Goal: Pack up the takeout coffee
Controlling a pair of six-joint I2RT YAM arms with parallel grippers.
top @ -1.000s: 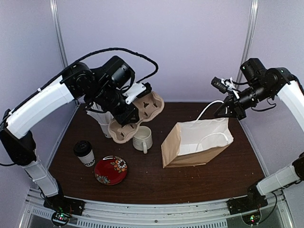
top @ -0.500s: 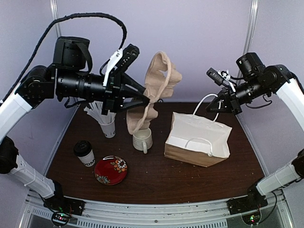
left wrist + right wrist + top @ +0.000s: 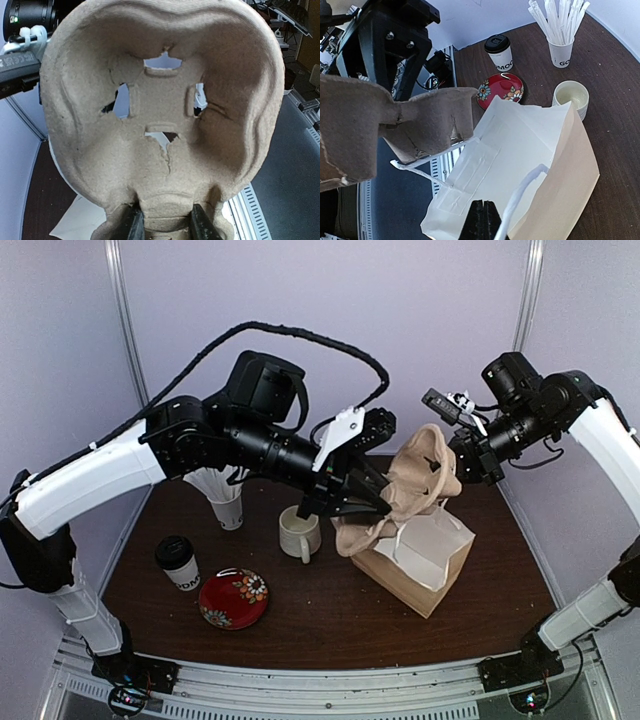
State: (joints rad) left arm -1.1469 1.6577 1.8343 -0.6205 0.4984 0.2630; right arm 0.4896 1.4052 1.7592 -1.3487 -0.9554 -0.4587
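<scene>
The takeout coffee (image 3: pixel 178 562), a white paper cup with black lettering and a black lid, stands at the table's front left, also in the right wrist view (image 3: pixel 499 52). No gripper is near it. My left gripper (image 3: pixel 365 505) is shut on a brown pulp cup carrier (image 3: pixel 415 485), its fingers (image 3: pixel 131 223) pinching the narrow middle between the two cup wells. The carrier (image 3: pixel 160 100) hangs tilted over the mouth of a paper bag (image 3: pixel 420 560). My right gripper (image 3: pixel 470 465) is shut (image 3: pixel 481 220) on the bag's white handle (image 3: pixel 530 182), holding the bag (image 3: pixel 530 145) open and tilted.
A white ceramic mug (image 3: pixel 300 533) stands mid-table, just left of the bag. A small paper cup full of straws (image 3: pixel 225 495) is behind it at the left. A red patterned plate (image 3: pixel 233 598) lies beside the coffee near the front.
My left arm has swung the cup carrier rightward from above the mug to over the bag. The bag has been turned a little and stands tilted.
</scene>
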